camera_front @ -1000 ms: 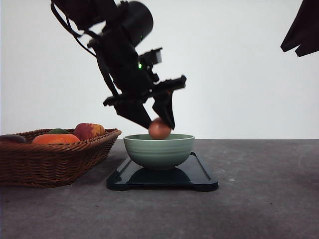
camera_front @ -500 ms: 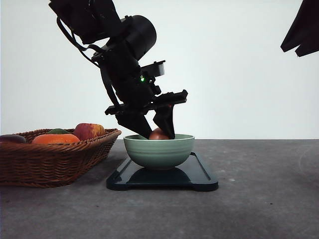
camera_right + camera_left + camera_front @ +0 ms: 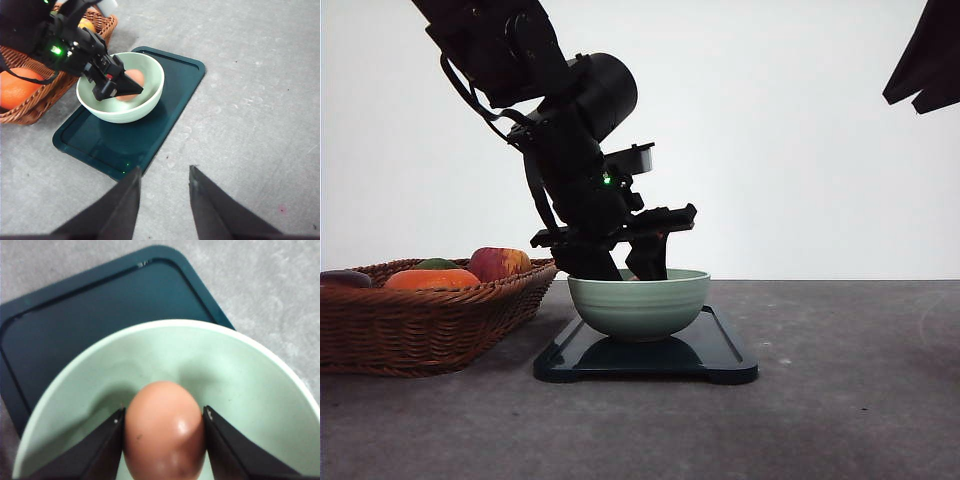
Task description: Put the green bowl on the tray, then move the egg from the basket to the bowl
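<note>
The green bowl (image 3: 640, 305) stands on the dark tray (image 3: 725, 362), to the right of the wicker basket (image 3: 430, 320). My left gripper (image 3: 620, 266) reaches down into the bowl, its fingertips below the rim. In the left wrist view, the left gripper (image 3: 164, 415) is shut on the brown egg (image 3: 165, 435), with a black finger (image 3: 97, 452) on each side, low inside the bowl (image 3: 240, 375) over the tray (image 3: 100, 310). The right wrist view shows the egg (image 3: 134, 79) inside the bowl (image 3: 120, 114). My right gripper (image 3: 162, 200) hangs open, high over the table in front of the tray (image 3: 170, 110).
The basket (image 3: 30, 107) holds an orange fruit (image 3: 432, 279), a red apple (image 3: 498, 263) and other produce beside the tray's left end. The right arm (image 3: 925, 60) is high at the upper right. Bare grey table (image 3: 840, 380) lies right of the tray.
My left gripper has come down with the egg, from just above the bowl's rim to inside it. In the front view the egg has sunk behind the rim. The right arm has stayed still.
</note>
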Controlling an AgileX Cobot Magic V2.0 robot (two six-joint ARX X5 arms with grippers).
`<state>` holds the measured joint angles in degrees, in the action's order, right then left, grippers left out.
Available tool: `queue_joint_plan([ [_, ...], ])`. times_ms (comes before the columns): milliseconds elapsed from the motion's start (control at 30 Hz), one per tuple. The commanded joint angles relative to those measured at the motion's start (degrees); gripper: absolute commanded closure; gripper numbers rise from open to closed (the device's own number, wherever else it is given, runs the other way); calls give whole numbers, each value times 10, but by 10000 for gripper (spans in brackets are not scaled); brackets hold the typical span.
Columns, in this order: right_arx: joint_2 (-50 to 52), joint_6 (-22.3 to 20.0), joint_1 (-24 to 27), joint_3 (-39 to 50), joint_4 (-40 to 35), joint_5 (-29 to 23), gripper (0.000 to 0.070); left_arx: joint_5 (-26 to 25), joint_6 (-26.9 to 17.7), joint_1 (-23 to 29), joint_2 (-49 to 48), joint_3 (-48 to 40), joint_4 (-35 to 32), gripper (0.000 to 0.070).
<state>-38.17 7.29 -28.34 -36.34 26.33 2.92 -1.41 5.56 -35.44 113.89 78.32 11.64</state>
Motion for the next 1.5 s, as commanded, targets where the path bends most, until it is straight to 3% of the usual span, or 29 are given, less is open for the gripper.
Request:
queue_joint_plan([
  [0, -3, 0, -3, -3, -6, 0, 513, 2, -4, -4, 18, 12, -5, 472],
  [133, -3, 0, -3, -3, -6, 0, 513, 2, -4, -4, 18, 12, -5, 466],
  [233, -3, 0, -3, -3, -6, 0, 513, 2, -4, -4, 18, 12, -2, 418],
  [433, -3, 0, -3, -3, -6, 0, 513, 1, -4, -6, 18, 12, 13, 413],
  [600, -3, 0, -3, -3, -5, 0, 513, 1, -3, -6, 18, 12, 22, 296],
  [733, -3, 0, -3, -3, -5, 0, 513, 1, -1, -9, 17, 15, 29, 298],
  [967, -3, 0, -3, -3, -5, 0, 513, 1, -1, -13, 15, 78, 106, 300],
  [1233, -3, 0, -3, -3, -5, -1, 513, 1, 10, -13, 12, 184, 254, 304],
  [1467, -3, 0, -3, -3, -1, -2, 513, 1, 3, -13, -19, 187, 299, 310],
])
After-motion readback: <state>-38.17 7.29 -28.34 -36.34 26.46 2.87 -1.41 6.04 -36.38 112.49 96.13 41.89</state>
